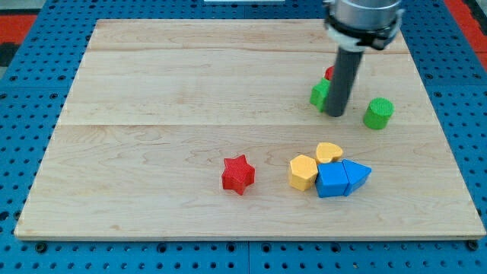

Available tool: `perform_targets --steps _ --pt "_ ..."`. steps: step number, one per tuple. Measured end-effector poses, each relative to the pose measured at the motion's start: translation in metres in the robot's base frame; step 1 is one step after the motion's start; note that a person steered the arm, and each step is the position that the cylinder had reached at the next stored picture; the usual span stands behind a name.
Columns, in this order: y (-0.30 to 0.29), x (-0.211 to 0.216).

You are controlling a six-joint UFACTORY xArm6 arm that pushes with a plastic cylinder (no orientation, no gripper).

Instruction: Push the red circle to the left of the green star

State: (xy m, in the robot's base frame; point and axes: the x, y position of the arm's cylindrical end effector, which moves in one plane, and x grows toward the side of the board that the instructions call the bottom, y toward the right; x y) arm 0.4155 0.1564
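Note:
My rod comes down from the view's top right, and my tip [335, 114] rests on the board. It stands right in front of a green block [319, 94], whose shape is mostly hidden by the rod. A sliver of a red block [329, 73] shows just above that green block, behind the rod, its shape not clear. A green cylinder [378, 113] stands to the right of my tip, apart from it.
A red star [238, 174] lies lower at the board's middle. To its right sits a tight cluster: a yellow hexagon [303, 171], a yellow heart [329, 152], a blue cube [331, 180] and a blue triangle [358, 175]. The wooden board [152, 114] lies on a blue pegboard.

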Motion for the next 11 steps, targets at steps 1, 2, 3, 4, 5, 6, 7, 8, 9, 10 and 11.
perform_targets --steps 1,2,3,4,5,6,7,8,9,10,11 --pt "0.044 -0.022" --pt "0.016 -0.047" --pt "-0.038 -0.054" --pt "-0.032 -0.079" --pt "0.017 -0.11" --pt "-0.054 -0.106" --pt "-0.119 -0.09" --pt "-0.115 -0.09" --pt "-0.115 -0.095" --pt "-0.118 -0.127" --pt "-0.135 -0.126"
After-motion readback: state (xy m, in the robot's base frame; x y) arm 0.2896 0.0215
